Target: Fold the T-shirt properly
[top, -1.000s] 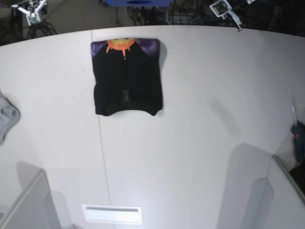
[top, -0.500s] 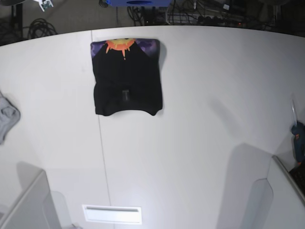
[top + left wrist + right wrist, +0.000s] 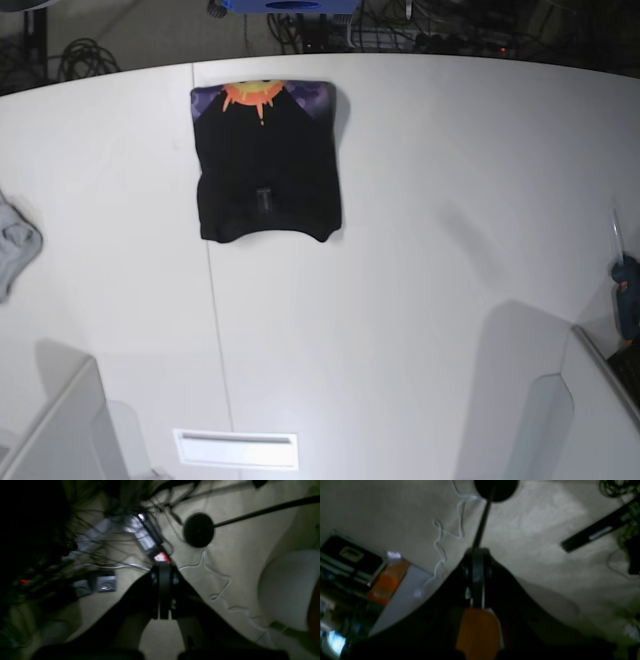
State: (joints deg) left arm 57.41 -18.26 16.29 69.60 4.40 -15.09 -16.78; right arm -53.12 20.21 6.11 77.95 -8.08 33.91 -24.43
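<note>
The black T-shirt [image 3: 265, 165] lies folded into a compact rectangle on the white table [image 3: 420, 250], far left of centre. A strip of its purple and orange sun print [image 3: 262, 95] shows along the far edge. Neither gripper shows in the base view. In the left wrist view my left gripper [image 3: 163, 590] has its fingers pressed together, empty, over the floor. In the right wrist view my right gripper [image 3: 477, 580] is also shut and empty, above the floor. The T-shirt does not show in either wrist view.
A small light-grey cloth [image 3: 12, 245] lies at the table's left edge. A blue object [image 3: 625, 300] sits at the right edge. A white slotted plate [image 3: 235, 448] is near the front. Cables and a black round stand base [image 3: 198, 530] lie on the floor beyond the table.
Both grippers, seen at the top of the base view a second ago, have moved out of that view. The T-shirt has not moved.
</note>
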